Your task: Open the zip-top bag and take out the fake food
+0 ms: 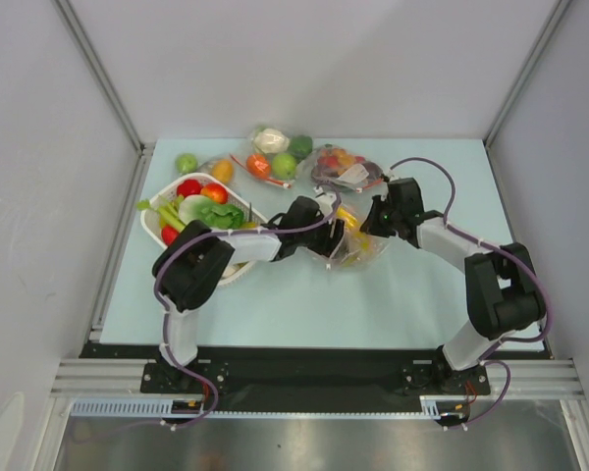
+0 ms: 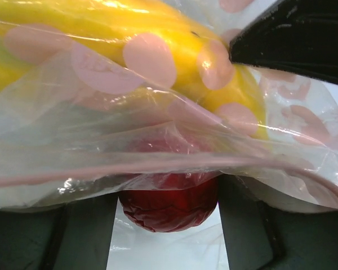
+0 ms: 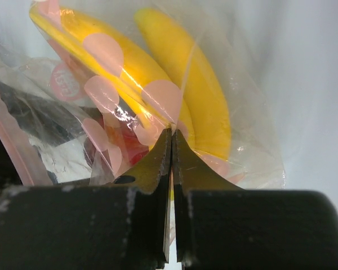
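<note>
- The zip-top bag (image 1: 351,245) lies near the middle of the table (image 1: 275,314), slightly toward its right edge. The fake food is inside it: a banana bunch (image 3: 158,79) and a red piece (image 2: 169,205).
- The right gripper (image 3: 172,134) is pinched tight on a fold of bag film, just beside the bananas.
- The left gripper (image 1: 322,235) meets the bag from the opposite side. Its jaws stand apart around the red piece, which sticks partly out of the bag's open mouth, and we cannot tell whether they press on it.
- We judge the bag is already open, and the left gripper should hold the red piece. We should then pull the piece out steadily, or the whole bag may simply drag.
</note>
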You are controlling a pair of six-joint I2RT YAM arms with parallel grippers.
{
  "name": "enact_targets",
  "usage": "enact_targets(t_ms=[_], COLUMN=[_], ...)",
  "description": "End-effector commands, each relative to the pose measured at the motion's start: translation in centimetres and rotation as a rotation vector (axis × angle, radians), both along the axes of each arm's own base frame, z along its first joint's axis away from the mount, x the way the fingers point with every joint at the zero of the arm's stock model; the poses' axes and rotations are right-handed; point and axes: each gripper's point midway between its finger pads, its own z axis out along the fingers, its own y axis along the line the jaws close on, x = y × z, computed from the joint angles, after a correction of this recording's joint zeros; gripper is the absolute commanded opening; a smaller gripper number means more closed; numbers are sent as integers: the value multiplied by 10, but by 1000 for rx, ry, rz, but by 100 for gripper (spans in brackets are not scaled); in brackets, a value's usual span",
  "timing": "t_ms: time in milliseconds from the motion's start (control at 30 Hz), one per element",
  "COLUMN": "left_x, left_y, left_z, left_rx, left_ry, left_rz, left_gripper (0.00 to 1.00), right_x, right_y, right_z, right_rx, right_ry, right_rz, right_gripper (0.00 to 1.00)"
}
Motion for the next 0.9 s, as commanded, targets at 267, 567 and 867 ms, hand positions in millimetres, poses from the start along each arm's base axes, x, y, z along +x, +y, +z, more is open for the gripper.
enact_targets(t_ms=[267,567,867], left_x=[-27,-40,-52], left_y=[26,39,63], left_z=[22,59,72], left_rx=[36,12,56], left_ry=[-36,-53,-50], left_rz=[7,16,36], left_gripper=[30,30,31], right_x=[-79,-75,-75], right_y=[-24,-47,-65], right_z=[-83,-77,-74], right_rx=[-115,-129,-148], right_ry=[363,332,317], right_rz=[18,-39,-76], right_gripper=[0,0,0])
